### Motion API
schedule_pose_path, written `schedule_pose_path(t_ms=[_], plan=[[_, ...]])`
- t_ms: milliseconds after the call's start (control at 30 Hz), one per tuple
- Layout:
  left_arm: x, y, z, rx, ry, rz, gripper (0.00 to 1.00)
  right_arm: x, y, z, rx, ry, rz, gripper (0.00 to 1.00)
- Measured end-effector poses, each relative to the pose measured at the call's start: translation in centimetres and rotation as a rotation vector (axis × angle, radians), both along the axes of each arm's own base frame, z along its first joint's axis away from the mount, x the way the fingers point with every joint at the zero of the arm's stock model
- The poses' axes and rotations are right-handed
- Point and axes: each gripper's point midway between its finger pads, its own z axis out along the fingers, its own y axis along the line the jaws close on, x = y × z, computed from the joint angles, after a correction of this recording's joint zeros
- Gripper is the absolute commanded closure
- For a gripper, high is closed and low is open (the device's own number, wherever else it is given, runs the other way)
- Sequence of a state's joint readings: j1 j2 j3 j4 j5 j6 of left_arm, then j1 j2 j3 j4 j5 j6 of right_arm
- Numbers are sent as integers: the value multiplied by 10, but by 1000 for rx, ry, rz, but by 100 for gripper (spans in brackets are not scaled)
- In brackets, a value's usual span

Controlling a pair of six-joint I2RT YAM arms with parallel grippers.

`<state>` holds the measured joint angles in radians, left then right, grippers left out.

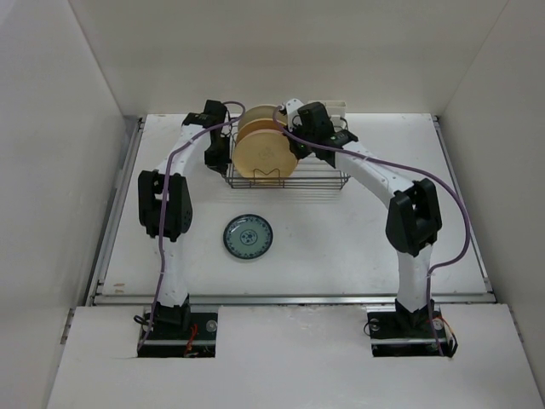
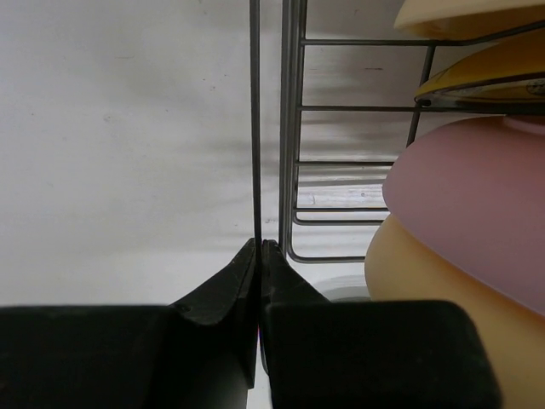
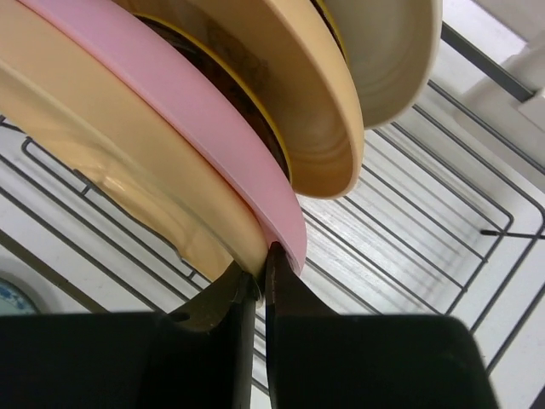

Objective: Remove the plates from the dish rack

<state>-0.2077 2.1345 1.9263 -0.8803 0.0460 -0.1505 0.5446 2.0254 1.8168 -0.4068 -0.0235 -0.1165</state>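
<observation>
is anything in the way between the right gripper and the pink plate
Nothing visible. The right gripper sits right at the rim of the pink plate, where the peach plate leans against it. Which of the two rims it pinches is unclear.

A white table (image 1: 366, 230) is seen from above. A grey wire rack (image 1: 317, 181) is set near its far edge. A teal plate (image 1: 248, 236) is laid flat nearer, apart from it.
</observation>
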Motion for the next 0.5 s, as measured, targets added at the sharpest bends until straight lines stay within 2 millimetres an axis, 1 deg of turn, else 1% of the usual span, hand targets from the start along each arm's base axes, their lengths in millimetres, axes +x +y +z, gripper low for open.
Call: schedule_pose_path(t_ms=[100,200,367,433,500], plan=[[-1,-2,0,-11,0,21,100,2,-3,0,-18,-17,1,100],[-1,-2,0,-13,1,27,100,-1,-7,2,-24,-29,-6,100],[-5,-3,-1,-22,15,42,100,-12,-21,15,-24,-68,-32,100],[-5,-3,0,-23,15,41,100,-14,-26,34,-1,-105,-50,100],[-5,-4,0,-18,13,35,100,-14,-32,60,39,-157,-76,100]])
